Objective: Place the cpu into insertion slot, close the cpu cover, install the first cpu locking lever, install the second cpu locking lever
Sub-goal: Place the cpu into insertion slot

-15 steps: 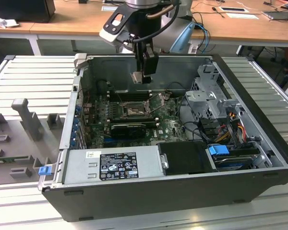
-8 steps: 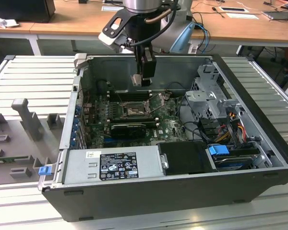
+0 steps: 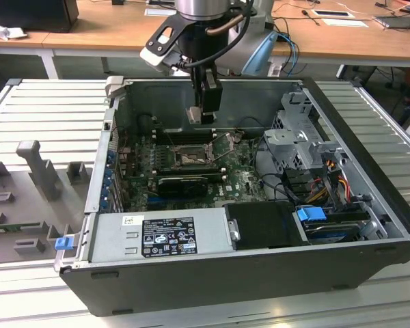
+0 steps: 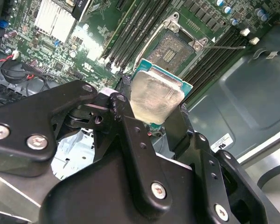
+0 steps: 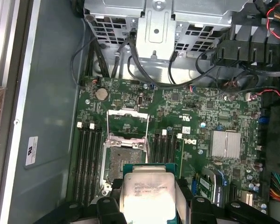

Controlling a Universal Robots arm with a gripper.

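Inside an open computer case on a slatted metal bench, your gripper, clamped on the cpu, hangs just short of the insertion slot; keep the chip level and squared to the socket frame.

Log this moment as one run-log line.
gripper: shut on cpu | cpu: aloft, not in insertion slot | insertion slot: empty, pins exposed | cpu cover: open

Matt silver metal cpu top
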